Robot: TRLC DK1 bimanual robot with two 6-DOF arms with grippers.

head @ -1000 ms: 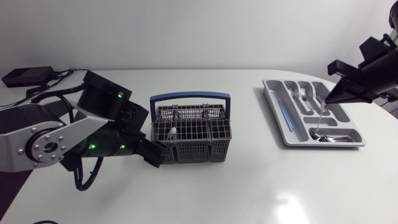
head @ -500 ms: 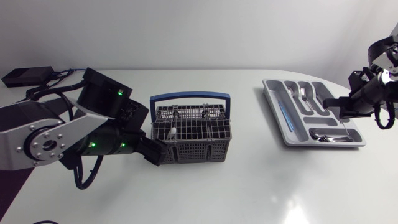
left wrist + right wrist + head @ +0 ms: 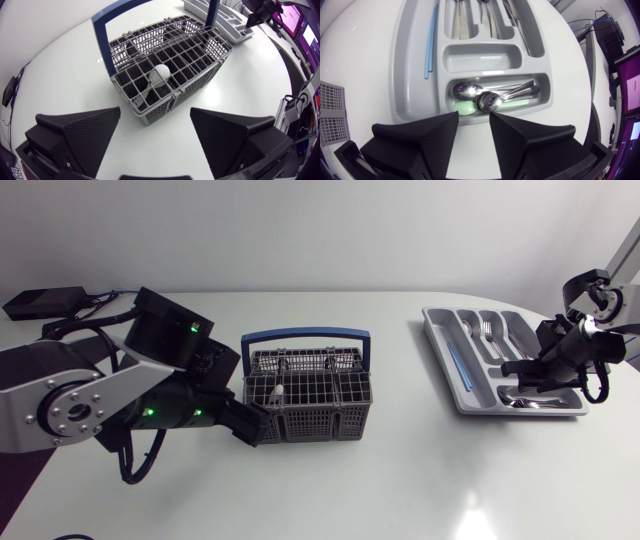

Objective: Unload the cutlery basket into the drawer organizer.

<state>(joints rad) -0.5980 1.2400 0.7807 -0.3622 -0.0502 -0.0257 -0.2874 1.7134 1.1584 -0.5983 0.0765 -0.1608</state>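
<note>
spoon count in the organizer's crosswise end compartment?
At least 4: three or more metal spoons, overlapping, and a pale green spoon partly under them, all in the organizer's crosswise compartment. More may be hidden beneath.

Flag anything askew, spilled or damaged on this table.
Nothing stands out. The basket stands upright with one white piece inside; the organizer lies flat, its spoons piled loosely but within one compartment.

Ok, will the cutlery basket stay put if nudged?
Probably not. The cutlery basket is open plastic mesh with one white utensil visible, so likely light and apt to slide on the glossy table. Pushed at its tall blue handle, it may tip.
</note>
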